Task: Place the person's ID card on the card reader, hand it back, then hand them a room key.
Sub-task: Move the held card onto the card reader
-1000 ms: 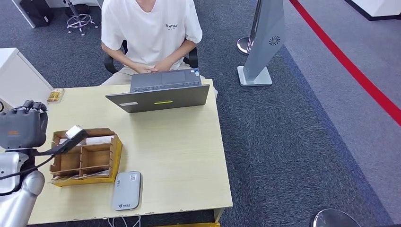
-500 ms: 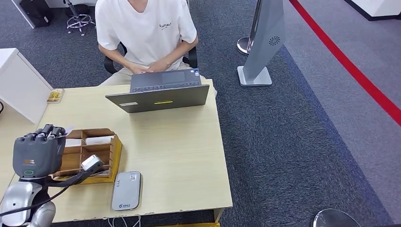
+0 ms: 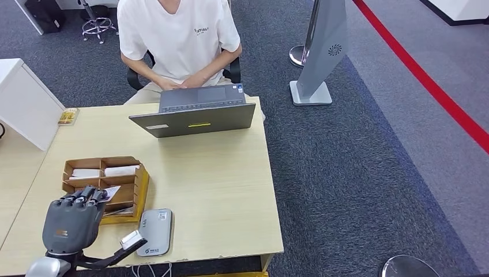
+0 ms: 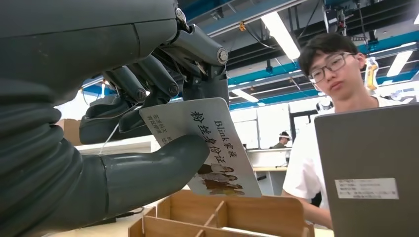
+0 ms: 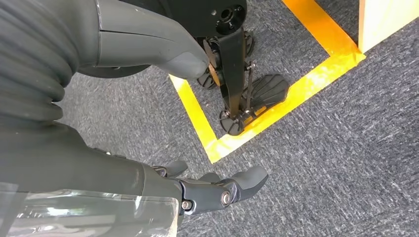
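1. Nearest us, our left robot hand (image 3: 70,222) hovers over the near left part of the pale wooden table (image 3: 219,190), pinching a white printed ID card (image 4: 212,148) between thumb and fingers (image 4: 148,84).
2. Our right robot hand (image 5: 217,190) hangs over grey carpet and yellow floor tape (image 5: 276,94), fingers loosely curled and grasping nothing.
3. Just beside the left robot hand lies the flat grey card reader (image 3: 154,232), near the table's front edge.
4. Behind the hand sits a brown cardboard divided organiser box (image 3: 124,176) with white cards in its far compartments.
5. Farther back stands an open grey laptop (image 3: 193,112).
6. Beyond it sits a person in a white T-shirt (image 3: 179,40), hands together in the lap.
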`<state>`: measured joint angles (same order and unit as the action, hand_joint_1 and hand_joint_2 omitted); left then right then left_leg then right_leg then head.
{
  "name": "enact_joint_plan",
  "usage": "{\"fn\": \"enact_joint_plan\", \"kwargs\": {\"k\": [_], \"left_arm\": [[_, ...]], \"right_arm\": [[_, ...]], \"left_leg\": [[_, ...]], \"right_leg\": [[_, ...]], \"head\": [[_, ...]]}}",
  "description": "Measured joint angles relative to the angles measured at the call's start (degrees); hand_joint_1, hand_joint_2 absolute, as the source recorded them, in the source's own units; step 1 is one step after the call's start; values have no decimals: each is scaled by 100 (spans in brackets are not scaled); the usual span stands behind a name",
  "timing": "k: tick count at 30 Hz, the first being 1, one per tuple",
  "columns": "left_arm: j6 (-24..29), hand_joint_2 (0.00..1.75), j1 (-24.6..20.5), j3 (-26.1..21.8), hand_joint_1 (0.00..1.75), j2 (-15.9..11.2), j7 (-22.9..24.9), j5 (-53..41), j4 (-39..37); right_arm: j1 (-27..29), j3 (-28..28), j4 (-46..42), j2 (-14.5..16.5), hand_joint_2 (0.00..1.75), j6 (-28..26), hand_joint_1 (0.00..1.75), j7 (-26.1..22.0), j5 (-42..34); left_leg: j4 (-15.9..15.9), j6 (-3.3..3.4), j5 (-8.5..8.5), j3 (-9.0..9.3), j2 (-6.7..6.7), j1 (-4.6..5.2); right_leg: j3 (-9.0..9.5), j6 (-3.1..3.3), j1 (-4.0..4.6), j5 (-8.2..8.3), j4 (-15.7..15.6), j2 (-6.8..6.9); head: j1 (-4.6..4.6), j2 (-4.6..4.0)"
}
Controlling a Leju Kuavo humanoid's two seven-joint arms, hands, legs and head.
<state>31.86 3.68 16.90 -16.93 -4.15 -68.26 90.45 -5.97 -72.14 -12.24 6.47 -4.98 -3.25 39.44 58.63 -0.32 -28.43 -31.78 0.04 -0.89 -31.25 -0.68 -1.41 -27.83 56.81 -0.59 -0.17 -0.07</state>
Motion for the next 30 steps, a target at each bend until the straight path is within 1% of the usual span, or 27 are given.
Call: {"fn": "enact_joint_plan", "kwargs": {"k": [4,9,21,24,30], "left_arm": [[4,175,221,127,175,50,-13,-6,87],[30,175,463,404,175,97,-4,-16,96],[19,175,521,617,175,117,50,38,90],[21,175,526,823,175,126,114,90,35],[43,175,514,1398,175,137,289,201,-214]], "right_arm": [[1,-42,0,0,175,-13,0,-3,-54],[4,-66,0,0,175,-16,0,-4,-72],[5,-70,0,0,175,-24,0,-3,-83],[5,-79,0,0,175,-32,0,-3,-90],[4,-110,0,0,175,-35,0,-5,-90]], "left_leg": [[0,0,0,0,0,0],[0,0,0,0,-1,0],[0,1,0,0,-2,0],[0,1,0,-1,-2,1],[0,2,-1,-1,-2,2]], "right_leg": [[1,0,0,0,0,0],[1,0,0,0,-1,3],[2,0,0,0,0,5],[2,0,0,0,-1,5],[1,0,-1,0,-3,5]], "head": [[1,0],[1,1],[0,1],[0,1],[-1,0]]}}
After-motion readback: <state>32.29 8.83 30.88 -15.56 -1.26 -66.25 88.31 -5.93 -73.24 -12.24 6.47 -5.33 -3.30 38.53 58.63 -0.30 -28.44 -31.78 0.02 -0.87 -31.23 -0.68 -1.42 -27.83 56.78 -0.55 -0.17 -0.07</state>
